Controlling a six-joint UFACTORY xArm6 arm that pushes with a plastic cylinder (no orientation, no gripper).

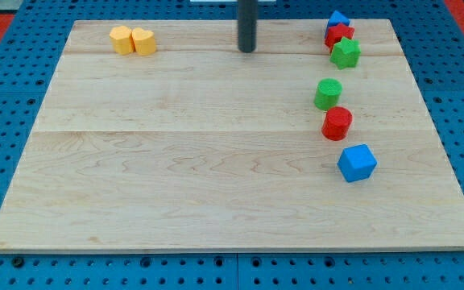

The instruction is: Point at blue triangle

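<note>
The blue triangle (338, 18) sits at the top right of the wooden board (176, 185), touching a red star-shaped block (338, 35) just below it. My tip (247, 50) is at the top middle of the board, well to the left of the blue triangle, with bare wood between them. It touches no block.
A green star-shaped block (345, 54) lies below the red star. A green cylinder (327, 93), a red cylinder (337, 123) and a blue cube (356, 163) run down the right side. Two yellow blocks (133, 39) sit together at the top left.
</note>
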